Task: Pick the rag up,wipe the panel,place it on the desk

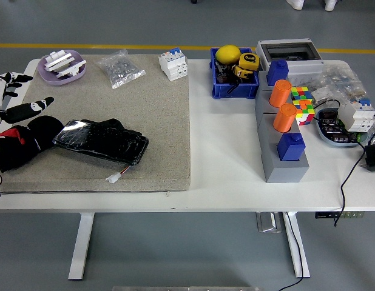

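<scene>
A: Where do we find the rag (25, 140)?
B: Bunched on the grey mat (157, 121) at the white table's (224, 182) left edge, touching the left end of the black panel (101, 141).
A: And the left hand (11, 106)?
B: We see it just above the rag, fingers (34, 106) spread wide, seemingly holding nothing, though the frame edge crops it.
</scene>
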Motion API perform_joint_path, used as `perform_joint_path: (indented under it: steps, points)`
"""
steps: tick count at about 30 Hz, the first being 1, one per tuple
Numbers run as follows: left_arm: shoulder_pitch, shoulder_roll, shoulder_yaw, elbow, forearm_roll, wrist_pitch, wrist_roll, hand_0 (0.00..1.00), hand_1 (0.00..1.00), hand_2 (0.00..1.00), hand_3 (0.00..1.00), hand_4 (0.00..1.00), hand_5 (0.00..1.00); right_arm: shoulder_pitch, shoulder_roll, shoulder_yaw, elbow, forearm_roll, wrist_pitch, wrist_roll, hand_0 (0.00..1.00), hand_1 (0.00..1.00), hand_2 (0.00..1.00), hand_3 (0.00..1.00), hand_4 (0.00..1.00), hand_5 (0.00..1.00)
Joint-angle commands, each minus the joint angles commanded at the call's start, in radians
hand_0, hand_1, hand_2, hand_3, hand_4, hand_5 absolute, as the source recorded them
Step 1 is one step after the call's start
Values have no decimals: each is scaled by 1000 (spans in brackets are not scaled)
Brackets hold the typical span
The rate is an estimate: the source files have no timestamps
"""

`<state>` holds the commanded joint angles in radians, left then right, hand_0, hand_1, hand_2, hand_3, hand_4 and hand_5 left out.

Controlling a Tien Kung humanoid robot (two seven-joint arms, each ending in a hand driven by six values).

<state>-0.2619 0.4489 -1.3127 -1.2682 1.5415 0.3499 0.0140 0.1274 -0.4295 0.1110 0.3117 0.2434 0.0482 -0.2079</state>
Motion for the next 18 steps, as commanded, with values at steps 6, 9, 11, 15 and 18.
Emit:
perform_joint_path:
  steps: [6, 9, 11, 15, 18]
  points:
    - [1, -48, -15, -22, -242, -24, -114, 546, 680, 682, 612, 950, 369, -2, 8, -2, -2, 2, 3, -1, 761, 596, 692, 643, 998, 531]
    - [-3, -85, -10, -7, -372, -62, -169, 544, 663, 637, 594, 936, 352, -2, 13, -10, -5, 12, 4, -2, 761, 596, 693, 644, 998, 531]
    - [-2, -119, -23, 6, -456, -101, -203, 544, 663, 637, 594, 936, 352, -3, 15, -12, -6, 15, 5, -3, 761, 596, 693, 644, 998, 531]
    - [7, -181, -47, 1, -625, -139, -258, 511, 610, 571, 570, 922, 333, -7, 18, -14, -7, 12, 8, -6, 762, 597, 693, 644, 998, 531]
    - [16, -206, -53, -14, -745, -160, -277, 511, 610, 571, 570, 922, 333, -10, 19, -11, -7, 4, 11, -8, 762, 597, 693, 644, 998, 531]
